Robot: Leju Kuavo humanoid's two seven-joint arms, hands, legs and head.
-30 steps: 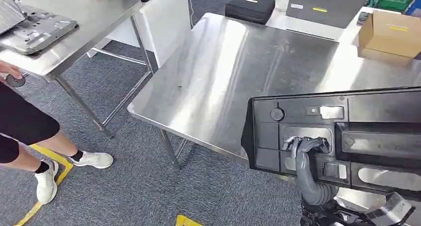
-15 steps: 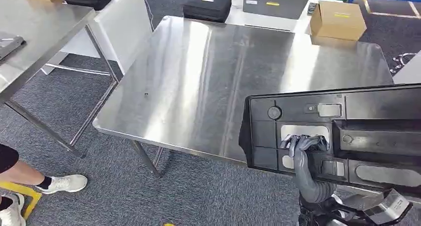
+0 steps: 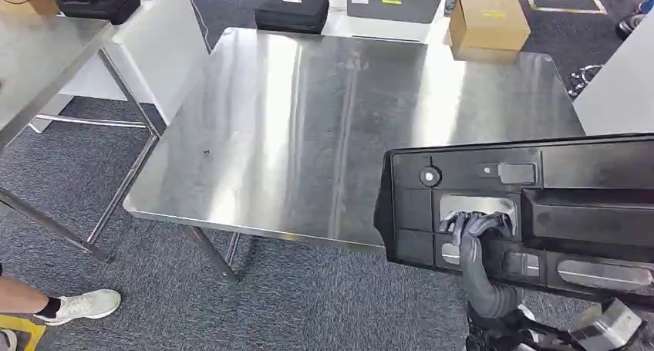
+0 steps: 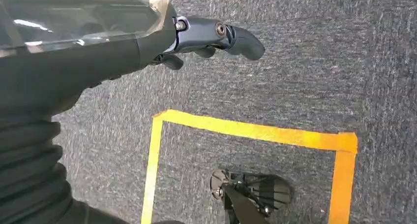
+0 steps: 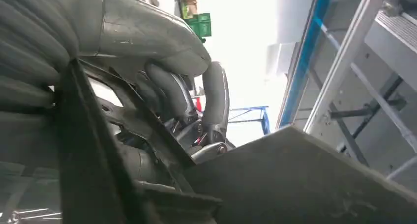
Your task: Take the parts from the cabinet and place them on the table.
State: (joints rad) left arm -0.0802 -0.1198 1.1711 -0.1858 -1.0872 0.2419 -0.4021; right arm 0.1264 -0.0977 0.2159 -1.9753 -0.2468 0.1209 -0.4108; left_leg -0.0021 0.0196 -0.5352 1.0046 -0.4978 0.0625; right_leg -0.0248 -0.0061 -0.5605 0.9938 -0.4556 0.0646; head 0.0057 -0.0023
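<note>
right robot hand [image 3: 477,229]: fingers hooked through opening of black panel part [image 3: 532,212], carried over near corner of steel surface [image 3: 308,135] | left robot hand [image 4: 206,42]: released, hanging above carpet [image 4: 305,76]

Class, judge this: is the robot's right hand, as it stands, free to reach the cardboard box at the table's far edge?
Probably not: the right hand grips the black panel, and the cardboard box sits across the table.

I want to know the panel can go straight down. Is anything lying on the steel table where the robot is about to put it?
Nothing visible does. The right hand holds the black panel over the near right part of the steel table, whose top is bare. The cardboard box and the black case sit beyond its far edge.
</note>
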